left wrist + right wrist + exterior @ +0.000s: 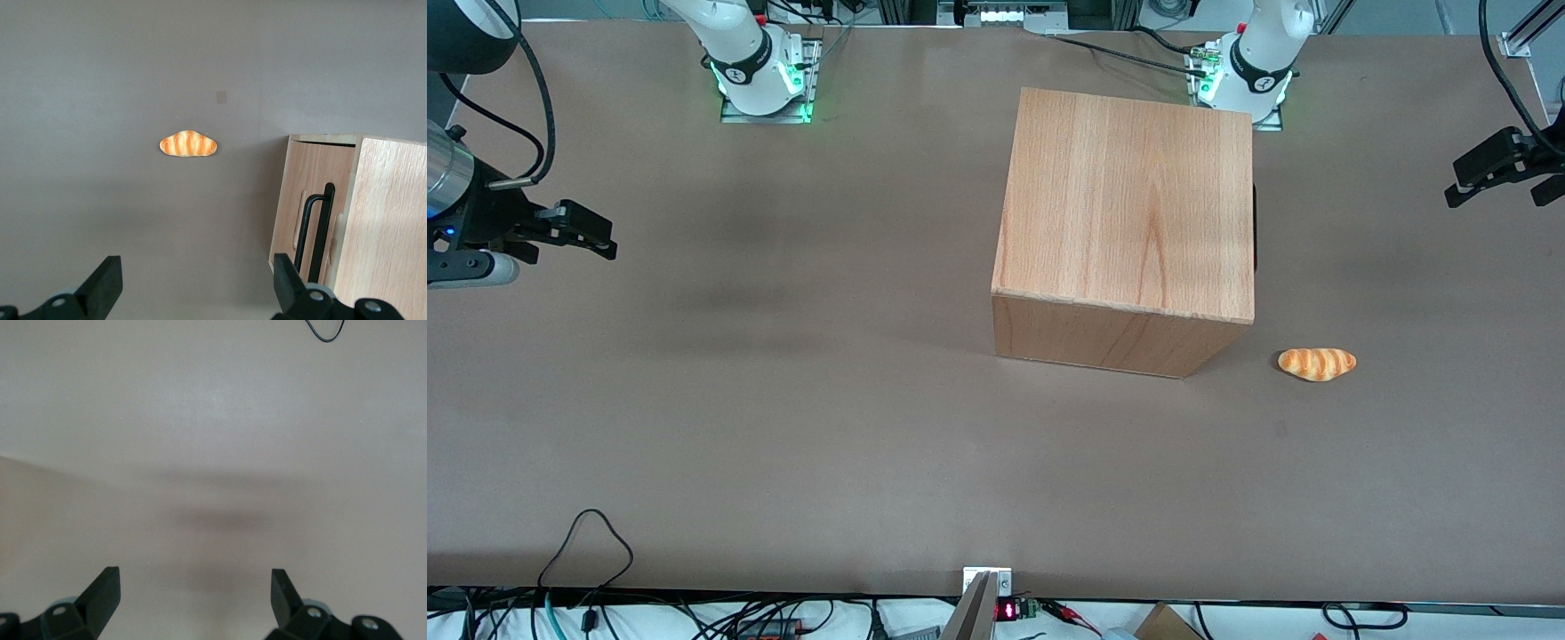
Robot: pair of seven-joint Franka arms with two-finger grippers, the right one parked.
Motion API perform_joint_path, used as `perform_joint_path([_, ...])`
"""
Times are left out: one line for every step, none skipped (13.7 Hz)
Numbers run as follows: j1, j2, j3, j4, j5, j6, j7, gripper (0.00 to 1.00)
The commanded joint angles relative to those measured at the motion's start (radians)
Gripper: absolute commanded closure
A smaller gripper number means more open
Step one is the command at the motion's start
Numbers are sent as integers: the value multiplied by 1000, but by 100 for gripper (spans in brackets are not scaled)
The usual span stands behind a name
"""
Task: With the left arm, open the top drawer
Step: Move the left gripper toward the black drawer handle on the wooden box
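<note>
The left arm's gripper (1494, 173) hung above the table (783, 400) at the working arm's end, about 3 o'clock from the cabinet (1129, 204) and well apart from it, fingers (103, 283) spread wide and holding nothing. The top drawer (308, 200) sat shut in the cabinet, its black bar handle (319, 230) untouched. A bread roll (1316, 364) lay on the table near the cabinet's 4 o'clock corner.
</note>
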Motion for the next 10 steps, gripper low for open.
perform_joint_path([8, -15, -9, 5, -6, -32, -2, 0])
perform_joint_path([8, -12, -10, 7, -9, -35, -10, 0])
perform_joint_path([8, -12, -12, 7, -9, -37, -13, 0])
perform_joint_path([8, -10, -9, 7, -12, -37, -13, 0])
perform_joint_path([6, -6, -10, 5, -14, -37, -11, 0])
perform_joint_path([2, 11, -13, 5, -17, -40, -21, 0])
perform_joint_path([2, 13, -15, -7, -21, -40, -22, 0])
perform_joint_path([-2, 16, -15, -15, -23, -44, -22, 0])
perform_joint_path([-5, 16, -20, -39, -23, -38, -22, 0])
perform_joint_path([-5, 17, -24, -50, -39, -34, -22, 0])
